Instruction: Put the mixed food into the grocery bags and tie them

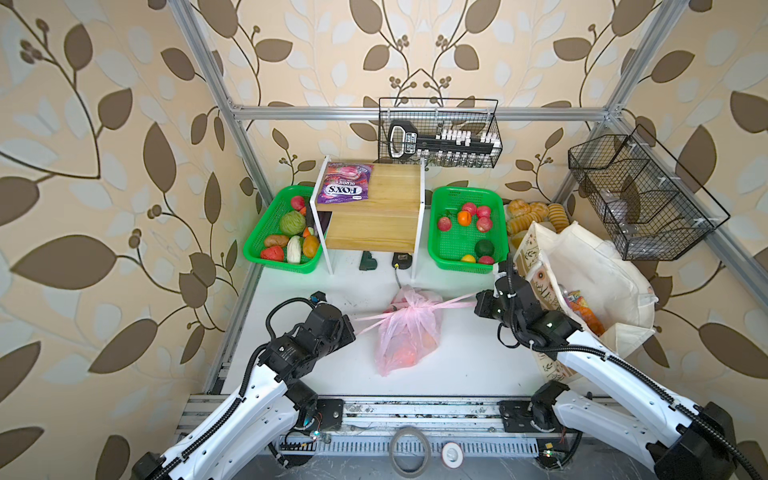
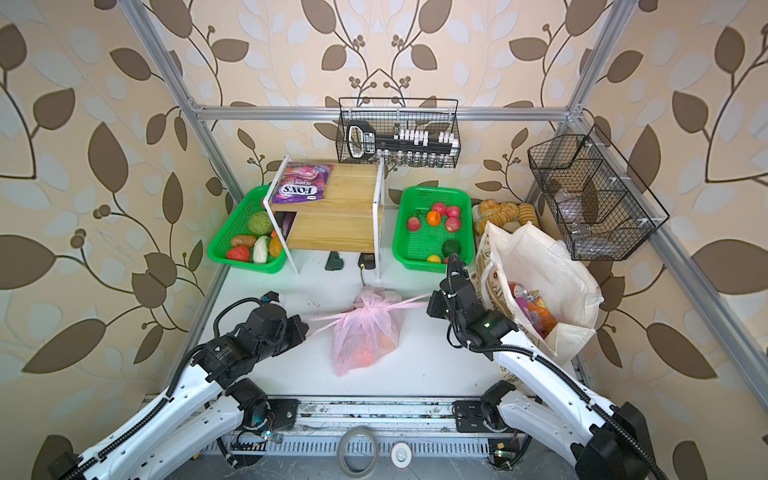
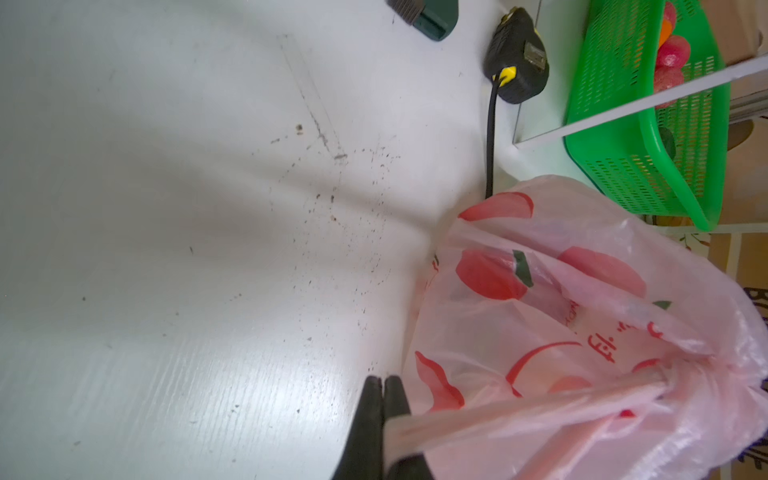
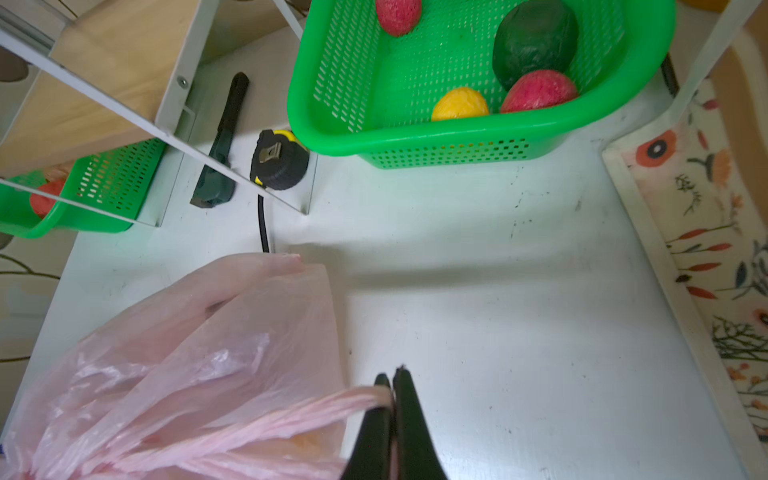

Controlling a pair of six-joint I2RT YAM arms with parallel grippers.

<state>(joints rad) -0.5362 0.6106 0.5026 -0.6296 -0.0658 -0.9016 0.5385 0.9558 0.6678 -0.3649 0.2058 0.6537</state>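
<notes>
Bag: thin translucent pink plastic bag with red fruit prints [image 1: 405, 336] [image 2: 365, 336] [image 3: 582, 316] [image 4: 187, 353], lying on the white desk [image 1: 465, 365] about midway between the two arms.
Long axis: runs far to near, with the near end leaning slightly left.
Pointing: the cinched neck faces the far side and the closed bottom faces the near edge.
Contents: orange and red shapes show through the film at the near end; which fruit they are cannot be told.
Handles: two twisted pink strands leave the neck. One [image 1: 370, 322] [image 3: 498, 415] runs left and slightly near, the other [image 1: 453, 301] [image 4: 291, 415] right and slightly far. Both look stretched straight.
Left fingers [image 3: 372, 407]: pressed together on the end of the left strand, with the bag body to their right.
Right fingers [image 4: 409, 415]: pinched narrow on the end of the right strand, with the bag body to their left and slightly nearer.
Tote: large cream canvas tote with printed panels [image 1: 602, 266] [image 2: 552, 266], at the right of the desk with its mouth open.
Inside tote: red cola can [image 2: 517, 289], magenta-purple packet [image 2: 524, 311] and orange packet [image 2: 542, 313], close together.
Far of bag: wooden shelf riser [image 1: 374, 216], with a green plastic mesh basket [image 1: 465, 245] to its right.
</notes>
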